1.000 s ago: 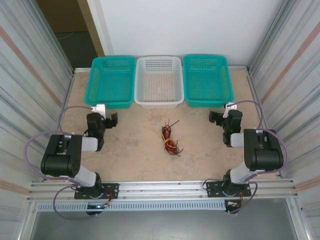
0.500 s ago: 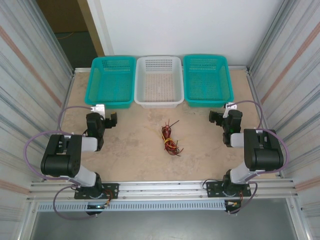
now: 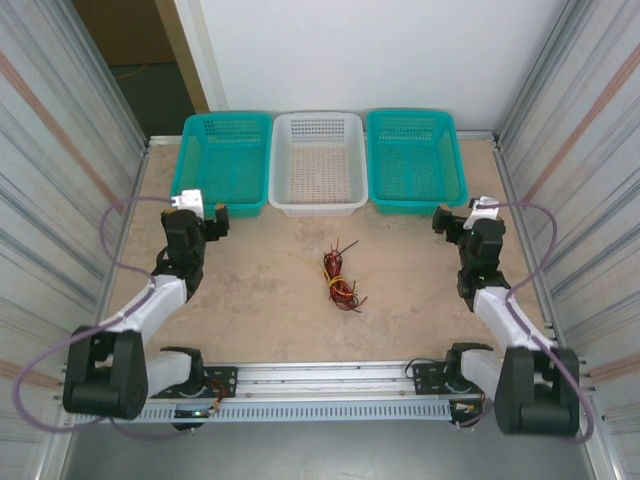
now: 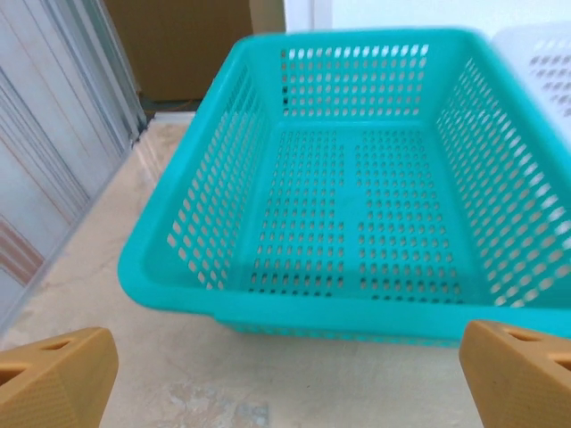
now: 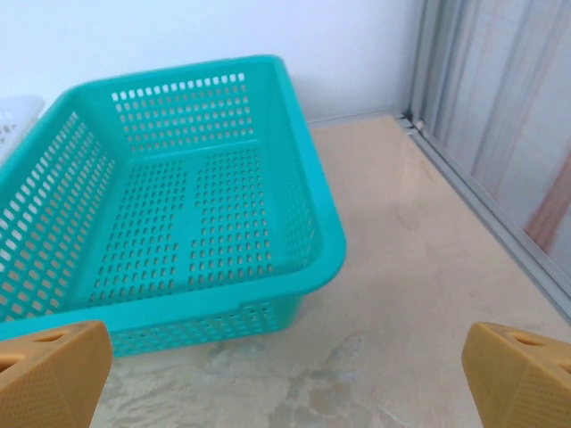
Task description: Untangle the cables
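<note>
Top external view puts the cables, a small knotted bundle of red, black and yellow strands, on the table in front of the white basket, with nothing touching them. The left pincer sits off the left teal basket's front edge and the right pincer off the right teal basket's right front corner, both well apart from the bundle. Both are released, jaws spread wide and holding nothing. Each wrist view looks past its orange fingertips into one of the teal baskets flanking the white basket. The work looks to be at the approach step, with no strand separated yet. Next, one pincer likely needs to swing inward, drop over a loose end and pinch a single thin strand.
</note>
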Robot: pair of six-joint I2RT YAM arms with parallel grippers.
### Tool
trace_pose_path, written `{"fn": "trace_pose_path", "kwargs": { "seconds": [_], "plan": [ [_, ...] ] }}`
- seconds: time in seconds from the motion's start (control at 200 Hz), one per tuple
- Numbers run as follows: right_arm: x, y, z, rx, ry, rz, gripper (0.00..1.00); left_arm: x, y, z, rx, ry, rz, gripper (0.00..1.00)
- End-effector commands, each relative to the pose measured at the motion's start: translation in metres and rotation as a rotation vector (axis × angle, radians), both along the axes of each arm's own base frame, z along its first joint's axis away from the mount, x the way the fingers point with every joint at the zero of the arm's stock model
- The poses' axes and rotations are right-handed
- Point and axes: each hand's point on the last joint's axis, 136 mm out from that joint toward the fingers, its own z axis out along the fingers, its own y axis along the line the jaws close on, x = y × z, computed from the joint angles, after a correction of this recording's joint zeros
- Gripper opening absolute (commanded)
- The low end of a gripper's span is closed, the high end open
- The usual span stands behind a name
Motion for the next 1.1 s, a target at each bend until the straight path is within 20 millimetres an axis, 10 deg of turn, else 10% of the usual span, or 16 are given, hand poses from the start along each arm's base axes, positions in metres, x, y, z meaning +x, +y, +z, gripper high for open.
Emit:
{"fn": "trace_pose_path", "kwargs": {
  "seconds": [0.0,0.19,0.291,0.416,0.531,0.641,0.822,1.092],
  "plan": [
    [-0.027,-0.007,-0.019,0.048,0.196,-0.102,0.99,-0.025,-0.016,-0.007,0.038,0.151,-0.012,0.98],
    [-0.057,0.007,0.015,0.276,0.21,-0.173,0.99,-0.066,-0.064,0.017,-0.142,0.318,-0.095,0.89],
    [-0.078,-0.003,-0.001,0.446,0.185,-0.316,0.99,-0.104,-0.078,0.017,-0.342,0.416,-0.099,0.86],
    [-0.077,0.071,-0.012,0.604,0.345,0.053,0.99,-0.144,-0.099,0.002,-0.536,0.496,-0.144,0.82],
    [-0.097,0.13,-0.022,0.273,0.534,0.157,0.99,-0.162,-0.114,-0.011,-0.578,0.536,-0.169,0.81],
    [-0.112,0.175,-0.029,0.058,0.613,0.196,0.99,-0.163,-0.132,-0.012,-0.578,0.545,-0.207,0.81],
    [-0.122,0.269,-0.053,0.187,0.701,0.498,0.99,-0.148,-0.154,-0.003,-0.606,0.554,-0.227,0.79],
    [-0.128,0.304,-0.102,-0.046,0.93,0.583,0.69,-0.148,-0.155,-0.011,-0.609,0.612,-0.182,0.79]
  ]
}}
